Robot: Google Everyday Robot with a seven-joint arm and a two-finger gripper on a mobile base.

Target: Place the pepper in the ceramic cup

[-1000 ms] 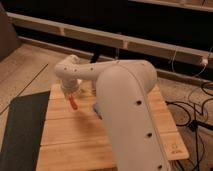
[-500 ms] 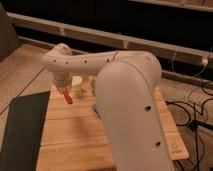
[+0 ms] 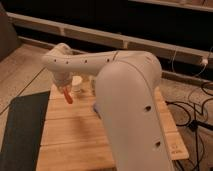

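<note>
My gripper [image 3: 64,90] hangs from the white arm at the far left of the wooden table [image 3: 75,135]. It is shut on the small orange-red pepper [image 3: 67,95], which points down and to the right, held above the tabletop. The pale ceramic cup [image 3: 77,83] stands on the table just right of the gripper, partly hidden by the arm. The pepper is left of the cup's rim and outside it.
My large white arm [image 3: 127,95] covers the middle and right of the table. A small bluish thing [image 3: 95,108] shows at the arm's edge. A dark mat [image 3: 20,130] lies left of the table. Cables [image 3: 192,112] lie on the floor at the right.
The gripper with the pepper has risen a little, with hardly any sideways movement, and the arm has lifted. The pepper stays in the grip.
</note>
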